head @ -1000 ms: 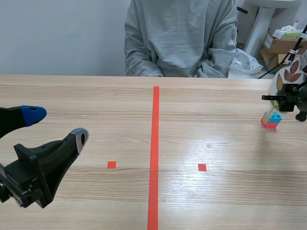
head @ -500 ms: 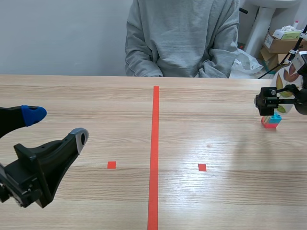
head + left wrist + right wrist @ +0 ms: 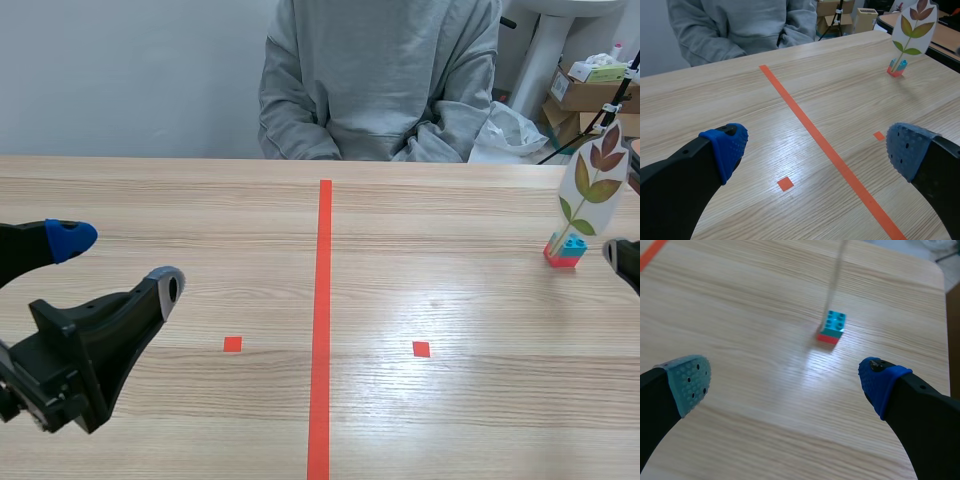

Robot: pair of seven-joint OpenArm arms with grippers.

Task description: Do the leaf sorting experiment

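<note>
The leaf card (image 3: 598, 175) stands upright in its block base (image 3: 566, 250) near the right edge of the desk (image 3: 470, 300), ungripped. The right hand (image 3: 785, 385) hovers near it, spread wide and empty. The left hand (image 3: 815, 150) hangs over the desk's left half, also wide and empty. Sorting looks barely begun. The next move is probably for the right hand to back farther away from the block base without tipping the leaf card.

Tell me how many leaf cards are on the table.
1. The leaf card stands in a red and blue brick base near the table's right edge; others may lie out of view.
</note>
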